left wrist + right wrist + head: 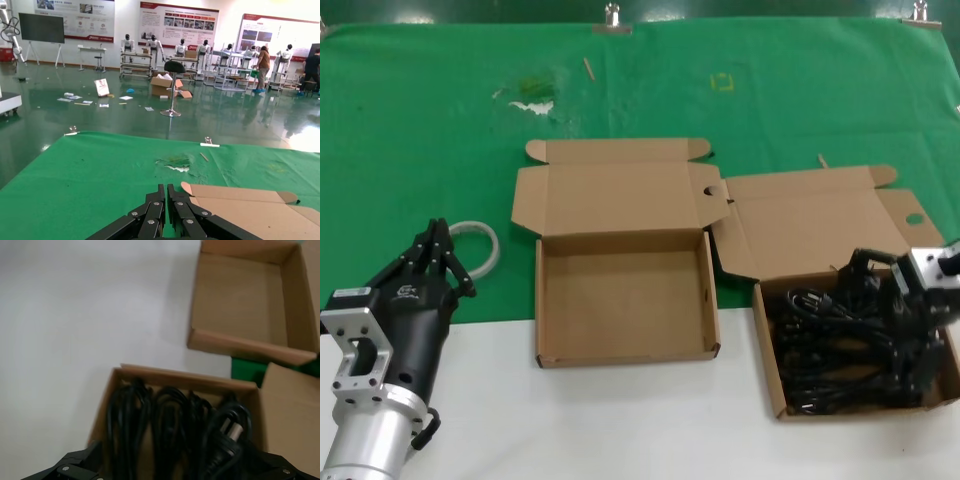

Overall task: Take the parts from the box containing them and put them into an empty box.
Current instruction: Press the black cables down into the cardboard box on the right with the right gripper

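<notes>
The empty box [620, 290] sits squarely at the table's middle, its tan floor bare; it also shows in the right wrist view [240, 305]. The box containing the parts [769, 350] stands askew at the right, full of black power cords [840, 345]. My right gripper [882, 295] is down inside that box over the tangle. In the right wrist view the gripper [175, 462] has its linkages spread wide on either side of the cords [170, 425], open; a plug [227, 432] lies among them. My left gripper [438, 232] rests at the left, shut and empty [166, 192].
A pale ring of tape [485, 240] lies on the green cloth [420, 120] just beyond my left gripper. Both boxes' lids [620, 195] lie open towards the far side. White table surface [620, 420] runs along the front.
</notes>
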Controlling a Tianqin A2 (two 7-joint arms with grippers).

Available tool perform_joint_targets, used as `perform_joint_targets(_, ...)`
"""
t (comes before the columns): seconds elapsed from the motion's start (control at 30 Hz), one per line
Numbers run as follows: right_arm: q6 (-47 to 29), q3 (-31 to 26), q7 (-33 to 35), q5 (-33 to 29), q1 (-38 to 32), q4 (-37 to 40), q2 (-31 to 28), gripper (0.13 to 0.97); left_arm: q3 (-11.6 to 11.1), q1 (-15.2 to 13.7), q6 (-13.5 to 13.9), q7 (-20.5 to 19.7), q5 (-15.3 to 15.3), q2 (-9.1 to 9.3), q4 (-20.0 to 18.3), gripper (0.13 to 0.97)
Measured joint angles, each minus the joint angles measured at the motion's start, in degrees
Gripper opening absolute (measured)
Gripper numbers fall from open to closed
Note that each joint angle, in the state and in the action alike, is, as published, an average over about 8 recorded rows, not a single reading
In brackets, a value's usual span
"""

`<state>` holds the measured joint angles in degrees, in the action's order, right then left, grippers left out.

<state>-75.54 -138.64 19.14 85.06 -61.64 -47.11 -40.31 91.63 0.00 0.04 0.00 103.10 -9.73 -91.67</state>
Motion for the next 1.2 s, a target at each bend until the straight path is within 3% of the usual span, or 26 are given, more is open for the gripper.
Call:
perform_joint_targets(0.37, 0.14, 2.96, 2.69, -5.26, -3.32, 9.47, 6.44, 0.966, 0.00, 0.00, 0.00, 0.00, 0.00, 0.00, 0.00, 0.156)
perform_joint_targets(1.2, 1.14, 7.63, 10.01, -9.90, -4.45, 22.41, 10.84, 0.936, 0.00, 0.00, 0.00, 0.00, 0.00, 0.00, 0.00, 0.156)
